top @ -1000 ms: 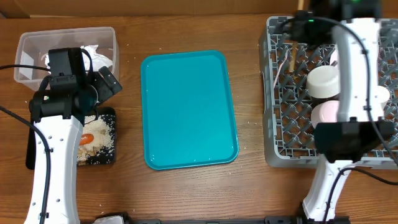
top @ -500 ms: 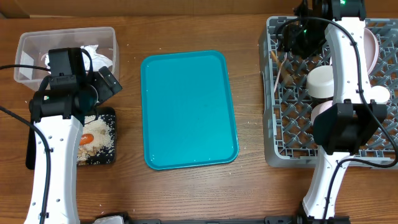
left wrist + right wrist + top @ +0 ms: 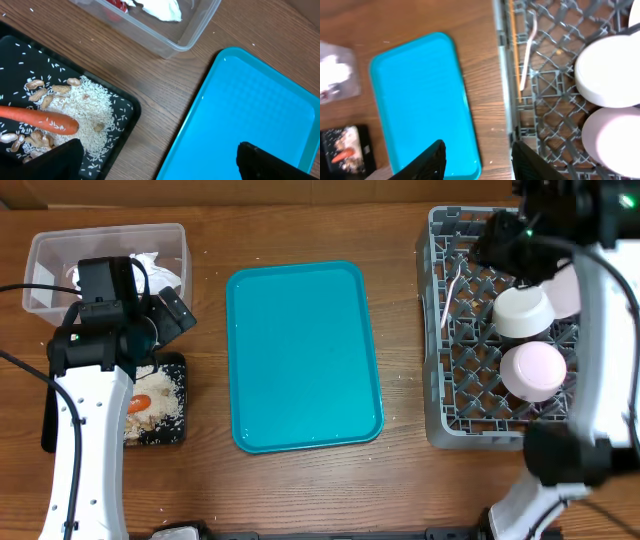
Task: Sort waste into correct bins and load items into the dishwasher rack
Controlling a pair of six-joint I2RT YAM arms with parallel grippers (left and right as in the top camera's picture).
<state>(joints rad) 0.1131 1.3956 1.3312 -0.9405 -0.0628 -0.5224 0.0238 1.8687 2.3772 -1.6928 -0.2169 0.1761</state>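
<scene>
Taken as landmark: teal tray, flat on the worktop

Found well left of the teal tray, toward the far edge: clear tub, crumpled white scraps inside

Found left of the teal tray, nearer than the tub: black tray, carrying carrot, beige nut bits and a spread of rice. Carrot lying on its side across the rice, nut bits against it

Seen above the black tray and the tub's near edge: left arm, partly hiding both. Left jaws standing wide apart, nothing between them. Fingertips at the bottom of the left wrist view, one seen against the black tray, the other against the teal tray

Found right of the teal tray, apart from it: grey dishwasher rack. Lying in the rack on the side nearest the teal tray: white fork, just beside a thin orange-brown stick

Set inside the rack, further right of the teal tray: white bowl and, nearer, a pinkish-white bowl, close together, apparently mouth down

Right jaws parted, clamped on nothing, held above the far part of the rack; fingertips at the bottom of the right wrist view
</scene>
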